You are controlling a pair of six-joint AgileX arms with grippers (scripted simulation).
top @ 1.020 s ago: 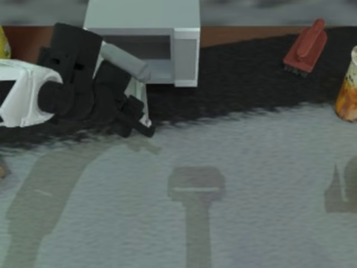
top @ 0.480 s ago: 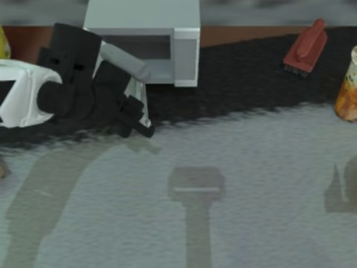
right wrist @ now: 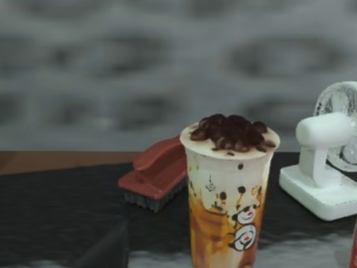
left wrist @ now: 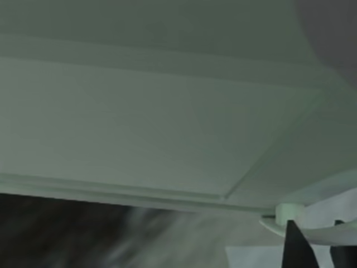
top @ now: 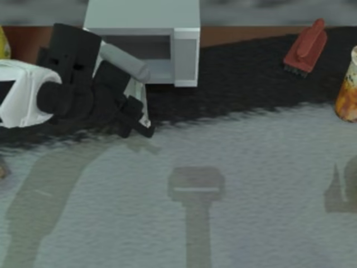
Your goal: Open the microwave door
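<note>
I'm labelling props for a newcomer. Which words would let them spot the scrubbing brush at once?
Start at the boxy silver-white microwave at the far edge of the table, left of centre. Go along the dark strip of the table towards the right side: the red-brown scrubbing brush lies there, just short of the tall drink cup with dark topping. It alone is low and red, with a raised handle and dark bristles.

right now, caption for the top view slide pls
Left gripper at the swung-open microwave door, microwave cavity exposed; red brush at the table's right.
</note>
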